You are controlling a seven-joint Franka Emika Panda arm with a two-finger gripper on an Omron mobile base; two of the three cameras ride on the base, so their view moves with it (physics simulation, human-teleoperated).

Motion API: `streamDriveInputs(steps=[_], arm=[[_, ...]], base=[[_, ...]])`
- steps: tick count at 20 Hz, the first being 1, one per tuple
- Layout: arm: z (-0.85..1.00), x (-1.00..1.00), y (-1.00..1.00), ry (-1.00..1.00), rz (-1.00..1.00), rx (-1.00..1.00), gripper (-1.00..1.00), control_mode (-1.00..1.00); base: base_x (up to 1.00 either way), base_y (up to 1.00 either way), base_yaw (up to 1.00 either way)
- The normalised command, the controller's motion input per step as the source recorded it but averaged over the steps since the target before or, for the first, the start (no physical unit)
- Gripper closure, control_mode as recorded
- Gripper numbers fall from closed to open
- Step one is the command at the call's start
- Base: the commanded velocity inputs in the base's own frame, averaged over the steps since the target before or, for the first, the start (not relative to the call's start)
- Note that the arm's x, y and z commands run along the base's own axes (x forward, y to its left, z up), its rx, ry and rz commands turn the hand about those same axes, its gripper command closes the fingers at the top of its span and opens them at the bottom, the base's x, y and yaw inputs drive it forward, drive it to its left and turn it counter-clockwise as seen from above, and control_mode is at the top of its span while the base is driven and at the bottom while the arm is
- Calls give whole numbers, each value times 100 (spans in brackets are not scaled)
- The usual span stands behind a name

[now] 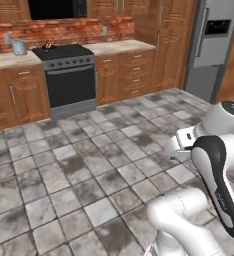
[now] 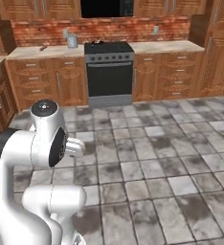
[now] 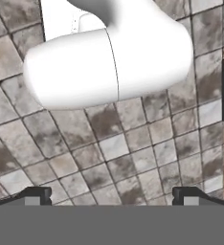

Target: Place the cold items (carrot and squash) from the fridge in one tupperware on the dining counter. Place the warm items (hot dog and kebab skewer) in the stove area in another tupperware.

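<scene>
While the gripper (image 3: 112,197) hangs with its jaws spread wide and empty over bare floor tiles, the fridge (image 1: 209,45) holding the cold items stands well ahead to the right and the stove (image 1: 68,75) well ahead to the left, neither within reach.

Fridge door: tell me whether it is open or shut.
Open. In the left base view the fridge shows its upper door swung out at an angle, with no interior visible.
</scene>
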Motion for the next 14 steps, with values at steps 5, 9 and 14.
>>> streamDriveInputs(steps=[5, 9, 14], arm=[[0, 0, 0, 0, 0, 0, -100, 100], [0, 0, 0, 0, 0, 0, -100, 100], [0, 0, 0, 0, 0, 0, -100, 100]], base=[[100, -1, 22], [100, -14, 24], [100, -36, 25]])
